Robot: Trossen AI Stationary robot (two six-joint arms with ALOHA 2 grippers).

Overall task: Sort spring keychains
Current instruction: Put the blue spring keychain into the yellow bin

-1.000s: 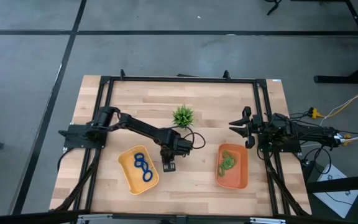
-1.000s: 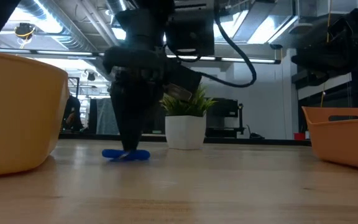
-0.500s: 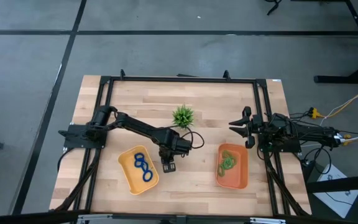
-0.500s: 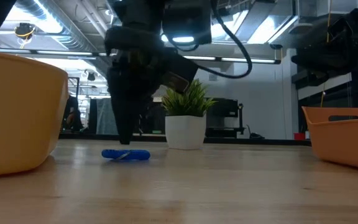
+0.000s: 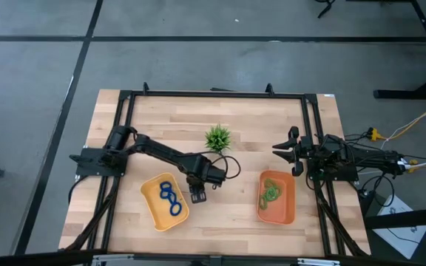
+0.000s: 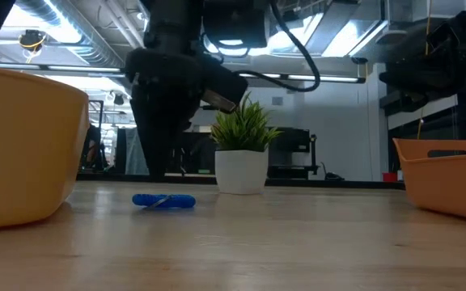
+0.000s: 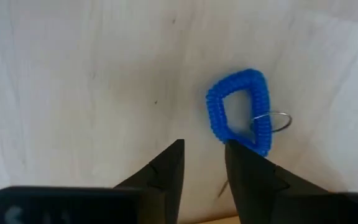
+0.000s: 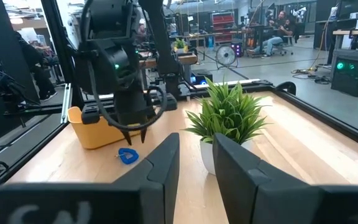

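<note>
Lying loose: 1 blue keychain (image 7: pixel 241 112) | left hand (image 7: pixel 204 158) spread above | right hand (image 8: pixel 194 149) parted, empty

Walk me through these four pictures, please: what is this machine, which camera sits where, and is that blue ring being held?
Two dark robot arms work at a wooden table. One camera looks straight down, one sits at tabletop level, and one rides on each wrist. The left tool hangs above a blue spring keychain, which lies flat on the wood; its fingers stand apart and hold nothing. The right tool waits at the table's right edge, gripping nothing. A yellow tray holds blue keychains, an orange tray holds green keychains, and a small potted plant stands between them.
</note>
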